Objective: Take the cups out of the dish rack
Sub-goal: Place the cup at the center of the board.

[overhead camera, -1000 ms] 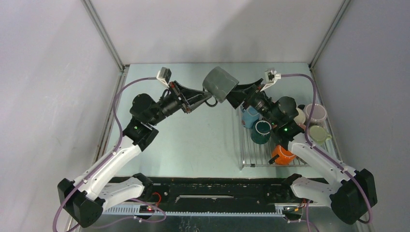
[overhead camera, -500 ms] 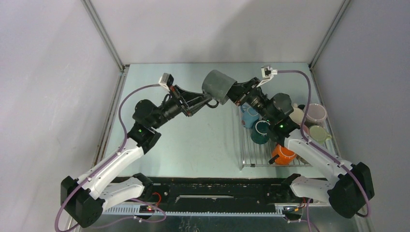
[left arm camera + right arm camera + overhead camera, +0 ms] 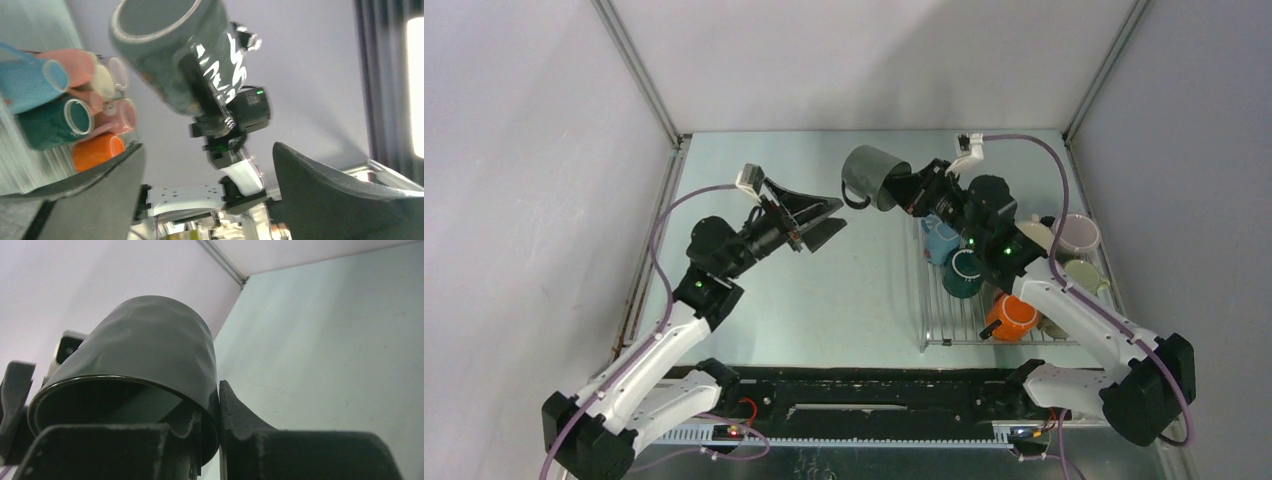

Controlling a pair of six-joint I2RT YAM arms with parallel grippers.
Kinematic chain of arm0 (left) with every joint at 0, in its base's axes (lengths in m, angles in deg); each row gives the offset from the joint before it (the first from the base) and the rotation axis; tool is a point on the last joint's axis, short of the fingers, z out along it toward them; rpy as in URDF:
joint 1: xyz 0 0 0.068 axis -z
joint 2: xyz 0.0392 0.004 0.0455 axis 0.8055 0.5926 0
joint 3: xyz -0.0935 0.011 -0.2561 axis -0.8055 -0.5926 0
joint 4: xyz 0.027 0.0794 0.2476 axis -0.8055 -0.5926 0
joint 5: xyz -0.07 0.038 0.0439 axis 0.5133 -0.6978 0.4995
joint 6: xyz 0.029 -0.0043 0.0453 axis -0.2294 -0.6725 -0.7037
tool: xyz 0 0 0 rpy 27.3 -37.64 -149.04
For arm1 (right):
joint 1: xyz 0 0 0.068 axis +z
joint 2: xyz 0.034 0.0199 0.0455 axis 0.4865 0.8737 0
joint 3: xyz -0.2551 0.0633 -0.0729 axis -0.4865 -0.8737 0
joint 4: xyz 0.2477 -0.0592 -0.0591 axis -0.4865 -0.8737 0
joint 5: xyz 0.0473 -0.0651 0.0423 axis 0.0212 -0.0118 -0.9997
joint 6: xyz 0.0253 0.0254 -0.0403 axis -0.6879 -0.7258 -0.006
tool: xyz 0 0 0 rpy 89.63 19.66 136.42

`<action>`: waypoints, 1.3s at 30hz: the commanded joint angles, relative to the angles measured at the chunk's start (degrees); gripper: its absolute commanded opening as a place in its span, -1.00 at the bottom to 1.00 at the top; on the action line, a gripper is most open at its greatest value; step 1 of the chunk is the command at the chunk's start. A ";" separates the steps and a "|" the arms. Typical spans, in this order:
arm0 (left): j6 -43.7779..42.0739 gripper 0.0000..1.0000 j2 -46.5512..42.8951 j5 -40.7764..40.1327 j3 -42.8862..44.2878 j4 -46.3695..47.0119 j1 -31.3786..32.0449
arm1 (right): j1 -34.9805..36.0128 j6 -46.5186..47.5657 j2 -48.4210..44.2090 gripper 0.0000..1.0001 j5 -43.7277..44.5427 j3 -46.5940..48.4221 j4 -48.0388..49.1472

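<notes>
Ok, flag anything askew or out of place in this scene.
One thing: the grey mug hangs tipped sideways in the air off the far left corner of the dish rack, pinched by its rim in the right gripper. The left gripper stands open and empty nearby. No spill or breakage shows.

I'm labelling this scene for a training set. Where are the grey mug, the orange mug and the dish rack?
grey mug [image 3: 872, 177]: top view, on its outer side wall.
orange mug [image 3: 1008, 320]: top view, on its rounded body.
dish rack [image 3: 951, 320]: top view, on bare bars left of the orange mug.
</notes>
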 commanded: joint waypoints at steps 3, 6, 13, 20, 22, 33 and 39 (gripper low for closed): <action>-23.82 1.00 -7.10 -3.41 4.90 -29.13 -2.87 | 0.16 0.44 5.86 -1.00 8.05 17.14 -21.59; -35.28 1.00 -9.20 -7.23 8.53 -40.26 -3.43 | 0.36 1.78 12.47 -1.00 8.38 23.55 -30.67; -50.28 1.00 -12.82 -15.58 16.22 -56.77 -3.43 | 3.15 6.71 29.89 -1.00 11.86 42.89 -48.02; -56.43 1.00 -14.71 -14.73 21.19 -66.76 -3.43 | 5.53 9.98 53.41 -1.00 13.56 71.34 -66.18; -56.67 1.00 -16.07 -14.08 21.23 -67.87 -3.43 | 6.00 10.63 59.94 -1.00 14.05 80.17 -70.59; -59.29 1.00 -20.17 -13.08 19.83 -74.82 -2.98 | 6.93 10.97 70.14 -1.00 13.89 83.82 -70.20; -59.05 1.00 -20.43 -12.57 18.77 -75.02 -2.82 | 7.36 10.88 72.67 -1.00 14.41 83.88 -71.41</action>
